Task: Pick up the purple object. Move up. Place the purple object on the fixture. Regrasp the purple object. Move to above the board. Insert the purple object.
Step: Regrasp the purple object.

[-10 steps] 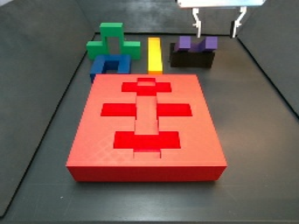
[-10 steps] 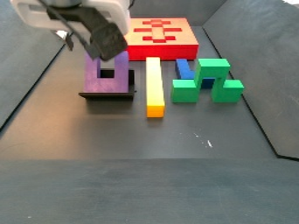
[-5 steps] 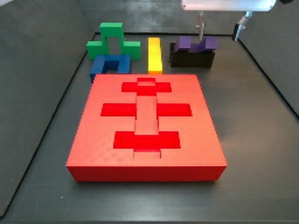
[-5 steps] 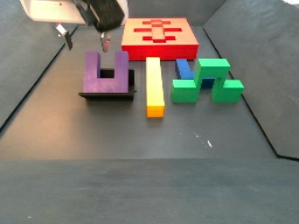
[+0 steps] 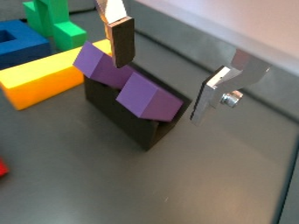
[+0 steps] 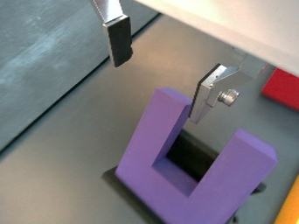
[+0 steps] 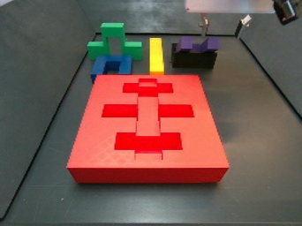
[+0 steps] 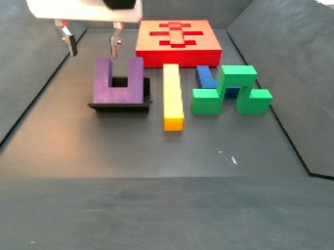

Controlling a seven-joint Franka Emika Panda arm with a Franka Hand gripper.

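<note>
The purple object (image 8: 117, 82), a U-shaped block, rests on the dark fixture (image 8: 119, 106), and it shows in the side view from the board's end (image 7: 190, 44) on the fixture (image 7: 195, 61) too. My gripper (image 8: 92, 40) hangs open and empty above it, with the fingers clear of the prongs. In both wrist views the gripper (image 5: 167, 66) (image 6: 163, 68) is open over the purple object (image 5: 140, 94) (image 6: 173, 162), and nothing lies between the pads. The red board (image 7: 106, 132) (image 8: 212, 45) lies apart from the fixture.
A yellow bar (image 8: 171, 94) lies beside the fixture. A blue block (image 8: 205, 76) and a green cross-shaped block (image 8: 235, 90) lie past it. They show again in a side view: yellow bar (image 7: 157, 53), blue block (image 7: 109, 66), green block (image 7: 112, 37). Dark walls bound the floor.
My gripper has shifted a little at the same height above the purple object, which stays on the fixture. The fingers stay open.
</note>
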